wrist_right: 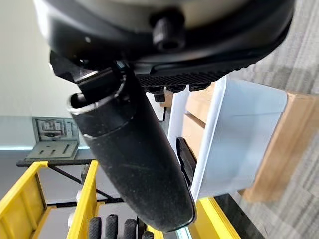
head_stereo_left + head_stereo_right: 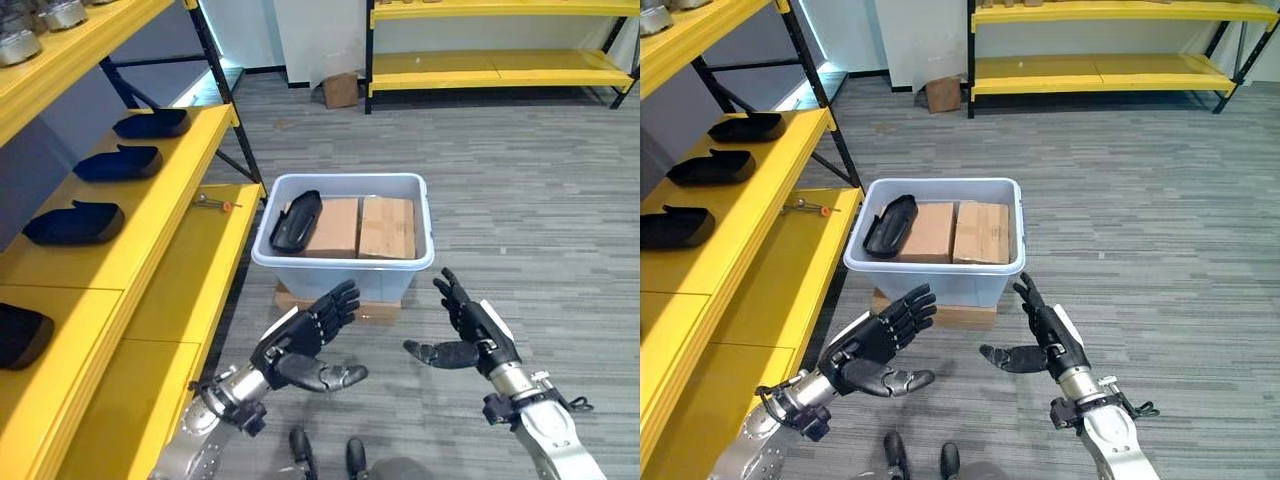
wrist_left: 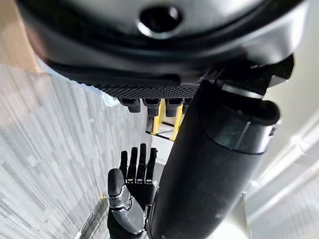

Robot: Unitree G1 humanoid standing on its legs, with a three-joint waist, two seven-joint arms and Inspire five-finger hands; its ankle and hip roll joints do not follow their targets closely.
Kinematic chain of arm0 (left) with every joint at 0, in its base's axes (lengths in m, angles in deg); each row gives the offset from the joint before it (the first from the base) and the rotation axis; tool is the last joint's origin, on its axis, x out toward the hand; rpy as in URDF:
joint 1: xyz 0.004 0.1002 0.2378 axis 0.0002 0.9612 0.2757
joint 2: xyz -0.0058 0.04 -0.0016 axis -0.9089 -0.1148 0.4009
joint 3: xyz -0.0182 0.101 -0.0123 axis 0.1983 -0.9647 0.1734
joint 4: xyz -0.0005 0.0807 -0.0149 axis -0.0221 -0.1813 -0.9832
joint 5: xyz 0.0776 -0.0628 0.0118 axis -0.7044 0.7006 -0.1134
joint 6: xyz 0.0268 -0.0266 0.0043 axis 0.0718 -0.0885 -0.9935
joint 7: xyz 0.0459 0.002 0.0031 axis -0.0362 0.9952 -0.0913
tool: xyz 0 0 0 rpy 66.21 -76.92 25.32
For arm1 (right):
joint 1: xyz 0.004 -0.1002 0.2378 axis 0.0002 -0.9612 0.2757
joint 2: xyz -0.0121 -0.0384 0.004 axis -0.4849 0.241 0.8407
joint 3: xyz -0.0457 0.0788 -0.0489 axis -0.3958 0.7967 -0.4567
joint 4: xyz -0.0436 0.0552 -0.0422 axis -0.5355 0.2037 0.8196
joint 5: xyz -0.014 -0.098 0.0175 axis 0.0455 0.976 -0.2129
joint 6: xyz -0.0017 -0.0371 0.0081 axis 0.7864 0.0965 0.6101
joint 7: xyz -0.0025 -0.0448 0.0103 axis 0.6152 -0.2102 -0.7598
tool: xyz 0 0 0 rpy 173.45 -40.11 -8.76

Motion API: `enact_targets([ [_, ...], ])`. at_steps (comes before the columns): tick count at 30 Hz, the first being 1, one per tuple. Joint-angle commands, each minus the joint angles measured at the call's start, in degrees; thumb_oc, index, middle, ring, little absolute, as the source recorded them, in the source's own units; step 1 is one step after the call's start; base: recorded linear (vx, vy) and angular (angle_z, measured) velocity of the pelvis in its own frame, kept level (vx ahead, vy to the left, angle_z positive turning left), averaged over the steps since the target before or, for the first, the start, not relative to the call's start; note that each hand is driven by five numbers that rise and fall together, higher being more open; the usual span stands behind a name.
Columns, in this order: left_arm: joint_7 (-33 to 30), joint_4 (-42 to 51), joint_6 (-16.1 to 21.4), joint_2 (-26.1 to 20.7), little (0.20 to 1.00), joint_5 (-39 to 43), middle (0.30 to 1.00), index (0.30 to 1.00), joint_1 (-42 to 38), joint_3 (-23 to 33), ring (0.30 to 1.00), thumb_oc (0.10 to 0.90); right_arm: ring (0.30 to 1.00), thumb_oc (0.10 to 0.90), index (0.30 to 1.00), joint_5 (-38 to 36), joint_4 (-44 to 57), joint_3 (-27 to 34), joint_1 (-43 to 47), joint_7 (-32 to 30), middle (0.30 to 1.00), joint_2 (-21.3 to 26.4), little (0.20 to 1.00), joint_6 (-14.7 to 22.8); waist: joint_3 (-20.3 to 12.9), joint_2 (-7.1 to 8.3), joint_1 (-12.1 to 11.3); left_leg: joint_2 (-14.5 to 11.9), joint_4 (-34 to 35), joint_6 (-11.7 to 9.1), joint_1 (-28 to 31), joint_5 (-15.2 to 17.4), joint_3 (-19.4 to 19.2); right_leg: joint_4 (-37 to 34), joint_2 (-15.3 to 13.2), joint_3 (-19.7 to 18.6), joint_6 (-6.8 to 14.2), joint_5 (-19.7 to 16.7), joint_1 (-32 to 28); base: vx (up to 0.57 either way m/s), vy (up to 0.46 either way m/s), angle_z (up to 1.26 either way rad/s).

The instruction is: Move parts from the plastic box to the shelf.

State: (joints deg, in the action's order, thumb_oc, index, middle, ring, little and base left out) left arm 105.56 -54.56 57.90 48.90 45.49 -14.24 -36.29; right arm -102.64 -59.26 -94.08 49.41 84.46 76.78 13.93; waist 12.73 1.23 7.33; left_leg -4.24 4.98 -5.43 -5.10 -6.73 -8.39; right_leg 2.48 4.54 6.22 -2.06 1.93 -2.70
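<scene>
Reach phase: left hand (image 2: 300,338) and right hand (image 2: 470,325) hover low in frame with fingers spread, holding nothing, just short of the plastic box (image 2: 345,270) at centre. One black part (image 2: 295,221) lies inside; next comes grasping it for the yellow shelf (image 2: 150,215) at left.

Left robot hand (image 2: 300,340) and right robot hand (image 2: 470,330) spread, empty.

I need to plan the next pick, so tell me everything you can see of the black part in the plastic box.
The black part is a long, dark, matte shell, apparently moulded plastic, narrow and rounded at its ends. It leans tilted at the left end of the plastic box, resting against that end's wall and against the nearer of two cardboard boxes beside it. Neither hand touches it.
</scene>
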Motion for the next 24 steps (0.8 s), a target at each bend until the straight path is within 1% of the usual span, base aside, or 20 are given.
enact_targets([
  [1,1.0,4.8,6.3,-0.2,1.000,3.5,1.000,1.000,-2.1,3.6,1.000,0.900,1.000,0.900,1.000,-4.7,7.6,2.8,3.4,-0.3,1.000,2.4,1.000,8.6,0.0,-1.88,-0.6,-0.9,-1.6,1.2,-2.5,-3.7,-1.2,-2.4,-2.8,-5.3,3.0,2.2,-6.0,0.17,0.064,-0.37],
  [2,1.1,4.5,6.4,0.0,1.000,3.6,1.000,1.000,-1.6,3.9,1.000,0.900,1.000,0.900,1.000,-6.7,7.3,2.9,3.0,-0.5,1.000,1.9,1.000,8.9,0.1,-2.10,-0.9,-1.1,-1.0,1.1,-3.7,-3.6,-0.5,-1.6,-2.6,-5.6,2.9,2.8,-6.1,0.19,0.081,-0.54],
  [3,0.8,4.0,6.8,0.2,1.000,3.5,1.000,1.000,-1.5,4.0,1.000,0.900,1.000,0.900,1.000,-6.6,7.0,2.6,2.9,-0.5,1.000,1.6,1.000,9.4,0.3,-2.23,-1.0,-1.1,-0.9,1.0,-4.1,-3.4,0.4,-0.9,-2.4,-6.2,2.8,3.4,-6.2,0.27,0.136,-0.56],
  [5,0.7,3.5,7.6,0.6,1.000,3.9,1.000,1.000,-1.2,4.3,1.000,0.900,1.000,0.900,1.000,-6.0,6.9,1.6,3.0,1.5,1.000,0.9,1.000,9.5,0.3,-2.56,-1.5,-0.6,-0.9,1.6,-3.5,-1.7,2.3,0.7,-2.3,-7.7,2.5,4.8,-6.2,0.27,0.171,-0.64],
  [7,0.6,3.8,7.4,0.8,1.000,3.9,1.000,1.000,-1.2,4.4,1.000,0.900,1.000,0.900,1.000,-4.8,7.6,1.0,2.7,1.8,1.000,0.7,1.000,9.4,0.3,-2.71,-1.5,-0.5,-1.1,1.8,-2.6,-0.9,2.3,1.5,-2.5,-7.7,2.5,5.6,-6.3,0.20,0.132,-0.53],
  [10,1.2,3.3,7.7,0.2,1.000,3.9,1.000,1.000,-1.9,4.1,1.000,0.900,1.000,0.900,1.000,-2.8,8.5,0.2,2.3,2.2,1.000,1.0,1.000,10.1,0.0,-2.66,-1.3,0.2,-2.7,2.5,-1.0,0.6,1.2,2.4,-3.2,-6.4,2.7,6.4,-6.4,0.22,0.154,-0.36],
  [11,1.5,3.5,7.5,-0.1,1.000,4.3,1.000,1.000,-2.4,3.6,1.000,0.900,1.000,0.900,1.000,-1.8,9.0,-0.1,2.5,1.6,1.000,1.1,1.000,10.4,-0.2,-2.50,-1.3,0.5,-3.3,3.0,-0.5,1.5,0.8,2.8,-3.7,-5.8,2.9,6.6,-6.3,0.28,0.215,-0.16],
  [12,1.9,3.4,6.7,-0.4,1.000,4.8,1.000,1.000,-3.3,2.7,1.000,0.900,1.000,0.900,1.000,0.5,9.3,-0.6,3.2,-0.4,1.000,1.4,1.000,10.9,-0.5,-2.21,-1.5,1.2,-4.2,3.8,-0.2,2.7,0.9,3.4,-4.4,-5.2,3.2,6.8,-6.1,0.22,0.174,-0.01],
  [13,2.0,3.3,6.7,-0.4,1.000,4.8,1.000,1.000,-3.4,2.6,1.000,0.900,1.000,0.900,1.000,0.7,9.3,-0.6,3.3,-0.6,1.000,1.4,1.000,10.9,-0.5,-2.15,-1.5,1.3,-4.4,4.0,-0.1,2.9,0.9,3.5,-4.6,-5.1,3.3,6.8,-6.1,0.24,0.189,0.10],
  [16,1.2,3.9,5.7,-0.4,1.000,3.5,1.000,1.000,-5.0,0.5,1.000,0.900,1.000,0.900,1.000,1.6,9.6,-1.7,5.0,-4.4,1.000,0.4,1.000,10.3,-1.1,-1.56,-2.1,2.4,-5.2,5.4,0.9,4.7,1.6,5.1,-5.9,-4.3,4.1,7.1,-5.5,0.20,0.157,0.22],
  [18,1.1,4.1,5.6,-0.4,1.000,3.4,1.000,1.000,-5.1,0.3,1.000,0.900,1.000,0.900,1.000,2.1,9.8,-1.7,5.2,-5.1,1.000,0.0,1.000,10.2,-1.3,-1.44,-2.2,2.6,-5.1,5.7,1.2,5.0,1.7,5.5,-6.1,-4.1,4.3,7.2,-5.4,0.13,0.112,0.26],
  [20,0.7,4.4,5.4,-0.5,1.000,2.8,1.000,1.000,-5.3,0.1,1.000,0.900,1.000,0.900,1.000,2.8,10.4,-1.7,5.6,-7.0,1.000,-1.1,1.000,9.8,-1.9,-1.21,-2.5,3.3,-4.8,6.8,2.0,5.9,1.7,7.0,-6.7,-3.8,4.9,7.8,-5.2,0.19,0.184,0.33],
  [21,0.6,4.6,5.1,-0.7,1.000,2.7,1.000,1.000,-5.4,0.4,1.000,0.900,1.000,0.900,1.000,3.7,10.7,-1.3,5.5,-7.7,1.000,-1.8,1.000,9.3,-2.4,-1.00,-2.7,4.0,-4.5,7.7,2.3,6.5,1.8,9.3,-7.1,-3.6,5.5,7.8,-4.5,0.19,0.199,0.34],
  [22,0.6,4.5,5.0,-0.8,1.000,2.8,1.000,1.000,-5.5,0.5,1.000,0.900,1.000,0.900,1.000,4.4,10.6,-1.2,5.6,-8.2,1.000,-1.9,1.000,9.2,-2.4,-0.94,-2.7,4.3,-4.5,8.0,2.4,6.7,1.9,10.3,-7.2,-3.6,5.8,7.5,-4.2,0.16,0.191,0.28],
  [24,1.2,4.3,4.8,-0.7,1.000,2.9,1.000,1.000,-5.6,0.6,1.000,0.900,1.000,0.900,1.000,6.4,9.9,-0.9,5.8,-11.0,1.000,-2.2,1.000,9.3,-2.6,-0.70,-2.9,5.1,-4.3,9.4,2.9,7.4,1.9,16.6,-7.7,-3.5,6.8,5.1,-2.3,0.10,0.144,0.24],
])
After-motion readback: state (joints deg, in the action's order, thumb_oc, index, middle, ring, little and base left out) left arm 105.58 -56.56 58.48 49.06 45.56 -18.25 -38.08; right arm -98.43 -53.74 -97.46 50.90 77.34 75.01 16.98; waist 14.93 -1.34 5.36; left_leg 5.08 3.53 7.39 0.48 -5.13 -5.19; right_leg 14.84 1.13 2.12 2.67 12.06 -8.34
